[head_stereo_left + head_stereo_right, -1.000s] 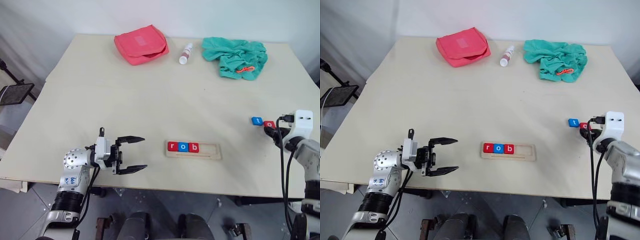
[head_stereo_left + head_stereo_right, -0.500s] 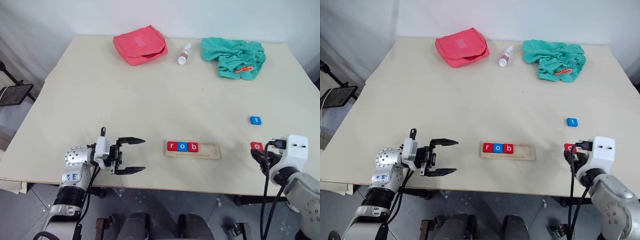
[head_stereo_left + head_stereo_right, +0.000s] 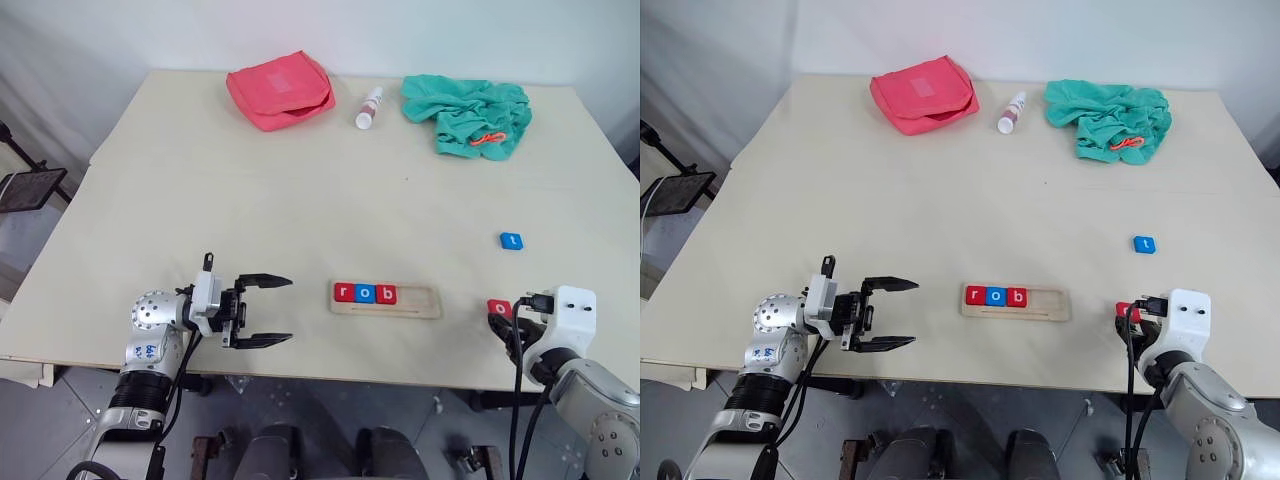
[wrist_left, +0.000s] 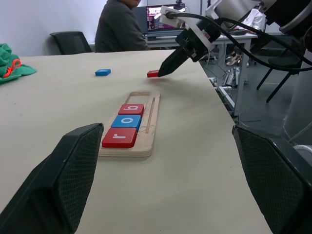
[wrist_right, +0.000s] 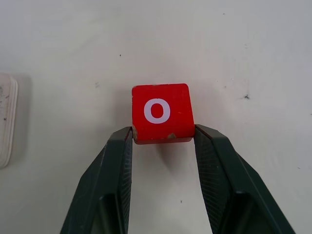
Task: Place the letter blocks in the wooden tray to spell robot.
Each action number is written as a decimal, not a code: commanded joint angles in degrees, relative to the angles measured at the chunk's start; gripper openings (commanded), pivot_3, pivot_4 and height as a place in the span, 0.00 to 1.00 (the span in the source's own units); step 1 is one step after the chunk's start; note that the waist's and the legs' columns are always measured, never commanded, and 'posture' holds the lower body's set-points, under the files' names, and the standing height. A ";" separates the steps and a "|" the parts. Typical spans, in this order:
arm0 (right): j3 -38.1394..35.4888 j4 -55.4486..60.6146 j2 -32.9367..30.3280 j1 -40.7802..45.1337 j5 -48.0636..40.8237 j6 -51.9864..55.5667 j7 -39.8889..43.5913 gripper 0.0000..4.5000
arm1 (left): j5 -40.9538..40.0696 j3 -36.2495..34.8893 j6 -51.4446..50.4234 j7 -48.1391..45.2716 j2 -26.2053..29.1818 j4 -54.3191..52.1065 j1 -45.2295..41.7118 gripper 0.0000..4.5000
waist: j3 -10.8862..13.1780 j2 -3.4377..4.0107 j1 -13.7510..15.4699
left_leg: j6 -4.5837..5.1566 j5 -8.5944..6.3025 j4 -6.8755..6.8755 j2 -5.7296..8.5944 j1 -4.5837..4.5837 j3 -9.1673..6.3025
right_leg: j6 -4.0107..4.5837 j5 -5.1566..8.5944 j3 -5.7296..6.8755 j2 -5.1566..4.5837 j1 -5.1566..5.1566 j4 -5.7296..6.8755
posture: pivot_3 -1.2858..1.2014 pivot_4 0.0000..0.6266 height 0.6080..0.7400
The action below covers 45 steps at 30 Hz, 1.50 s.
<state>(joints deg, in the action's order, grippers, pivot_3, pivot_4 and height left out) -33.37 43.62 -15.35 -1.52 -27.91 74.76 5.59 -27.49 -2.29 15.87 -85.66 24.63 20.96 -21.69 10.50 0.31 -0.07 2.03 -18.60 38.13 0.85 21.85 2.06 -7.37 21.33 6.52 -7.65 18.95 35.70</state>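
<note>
- Red "o" block [image 5: 161, 112] is pinched by its two side edges between the right gripper [image 3: 512, 330] fingertips, so the face stays readable and nothing blocks the tile's underside from going down flat. It sits near the table's front edge, to the right of the wooden tray [image 3: 386, 300] and apart from it.
- Tray already has r, o, b [image 3: 366, 293] lined up touching each other at its left end. The right half is bare, so I'd say the task is a bit over halfway, and this "o" probably belongs right next to the "b".
- Blue "t" block [image 3: 511, 240] lies loose on the table [image 3: 300, 190], further back on the right, well apart from the tray. Looks like the last one to go.
- Left gripper [image 3: 262, 311] hangs near the front edge, left of the tray, fingers spread wide with nothing in them. My guess is it's just parked out of the way.
- Pink pouch [image 3: 281, 88], small bottle [image 3: 370, 107] and teal cloth [image 3: 468, 112] sit along the far edge, not part of this.
</note>
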 commanded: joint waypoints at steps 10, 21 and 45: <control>1.53 1.81 -10.55 -4.15 -4.01 -4.10 10.99 1.00 | -1.36 -0.74 -0.47 0.17 0.25 -2.46 0.93 1.00 | 0.00 0.00 0.02 | 0.01 0.00 0.00 0.01 0.00 0.02 | 0.00 0.00 -0.06 0.00 0.03 0.05 | 0.52 0.24 1.00; 8.05 -15.00 -45.31 -8.28 0.63 -26.33 42.14 1.00 | -0.86 -1.22 0.86 -0.71 0.59 0.48 -1.16 1.00 | 0.02 -0.16 0.06 | 0.06 0.03 0.02 0.00 -0.03 0.06 | -0.02 -0.01 -0.02 0.02 -0.11 -0.15 | 0.52 0.24 1.00; 39.92 -55.25 -48.97 23.38 20.61 -58.23 69.07 1.00 | -1.33 -2.62 -0.06 3.81 1.96 -8.55 6.40 1.00 | 0.05 -0.19 0.11 | 0.07 0.03 0.14 -0.03 -0.09 0.01 | -0.04 -0.02 0.33 -0.07 -0.23 -0.18 | 0.52 0.24 1.00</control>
<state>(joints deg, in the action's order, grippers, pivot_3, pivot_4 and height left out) 6.72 -12.19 -64.61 21.70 -7.72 16.49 74.18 -27.65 -3.97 15.73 -82.40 25.94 14.21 -15.67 10.55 0.12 0.03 2.10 -18.57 38.27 0.82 21.76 2.06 -7.40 21.31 6.82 -7.72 18.72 35.53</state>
